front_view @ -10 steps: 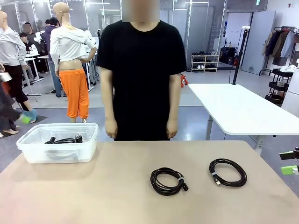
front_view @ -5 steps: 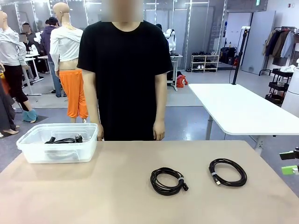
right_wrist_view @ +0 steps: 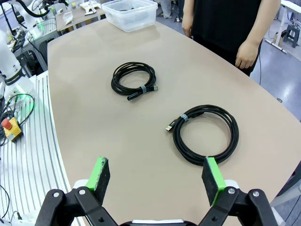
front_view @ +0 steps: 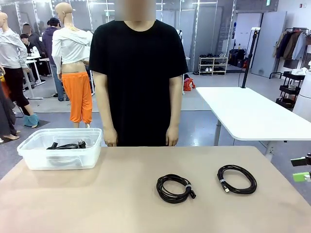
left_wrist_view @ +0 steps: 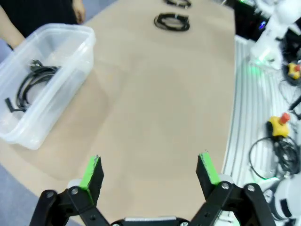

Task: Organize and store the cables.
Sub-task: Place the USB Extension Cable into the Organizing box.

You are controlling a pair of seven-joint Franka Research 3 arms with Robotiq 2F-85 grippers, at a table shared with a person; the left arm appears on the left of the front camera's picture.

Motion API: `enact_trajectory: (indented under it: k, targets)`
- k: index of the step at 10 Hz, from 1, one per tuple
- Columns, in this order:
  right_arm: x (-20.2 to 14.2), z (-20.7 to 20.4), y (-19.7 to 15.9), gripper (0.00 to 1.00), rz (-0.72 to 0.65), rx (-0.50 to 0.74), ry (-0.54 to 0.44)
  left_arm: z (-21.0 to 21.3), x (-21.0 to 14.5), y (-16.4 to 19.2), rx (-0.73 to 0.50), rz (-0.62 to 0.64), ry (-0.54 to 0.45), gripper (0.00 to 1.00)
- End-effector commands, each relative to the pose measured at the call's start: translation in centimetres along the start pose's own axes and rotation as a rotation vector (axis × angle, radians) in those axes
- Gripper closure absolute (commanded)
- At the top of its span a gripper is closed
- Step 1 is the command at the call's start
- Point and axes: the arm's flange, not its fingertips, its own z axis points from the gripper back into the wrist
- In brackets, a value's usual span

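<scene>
Two coiled black cables lie on the tan table (front_view: 97, 204): a tighter coil with a small tie (front_view: 175, 188) (right_wrist_view: 133, 78) (left_wrist_view: 172, 21) near the middle, and a wider coil (front_view: 236, 179) (right_wrist_view: 206, 133) to its right. A third cable (front_view: 67, 145) (left_wrist_view: 28, 88) rests inside the clear plastic bin (front_view: 34, 158) (left_wrist_view: 70, 52) at the far left. My left gripper (left_wrist_view: 149, 173) is open above the table's near edge, beside the bin. My right gripper (right_wrist_view: 156, 179) is open over the table's right edge, close to the wider coil. Its green pads (front_view: 301, 176) peek in at the front view's right border.
A person in a black shirt (front_view: 138, 73) stands at the far side, hands (front_view: 111, 137) hanging at the table's edge near the bin. A second white table (front_view: 248, 111) stands behind on the right. Robot bases and loose wiring (left_wrist_view: 277, 150) sit beside the table.
The person has shifted sideways behind the table, first toward the bin, then slightly back. The cables, the bin and the green pads at the right border have not moved.
</scene>
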Motion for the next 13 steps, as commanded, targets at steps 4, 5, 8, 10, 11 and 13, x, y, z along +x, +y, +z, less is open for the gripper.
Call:
enact_trajectory:
  k: [4,5,8,10,11,13]
  targets:
    - [0.0,-0.1,-0.1,0.00,0.015,-0.002,-0.019,-0.3,0.5,0.1,-0.012,-0.018,0.017,0.00]
    - [0.0,-0.1,-0.1,0.00,0.015,-0.002,-0.019,-0.3,0.5,0.1,-0.012,-0.018,0.017,0.00]
    - [0.0,0.0,0.0,0.00,0.000,0.000,0.000,-0.3,0.5,0.1,-0.012,-0.018,0.017,0.00]
    - [5.6,-3.6,1.5,0.00,-0.193,-0.044,0.162,-0.3,0.5,0.1,-0.012,-0.018,0.017,0.00]
    - [8.4,-6.7,2.1,0.00,-0.221,-0.029,0.223,-0.3,0.5,0.1,-0.012,-0.018,0.017,0.00]
    - [12.9,-13.1,3.1,0.00,-0.291,-0.036,0.374,-0.3,0.5,0.1,-0.012,-0.018,0.017,0.00]
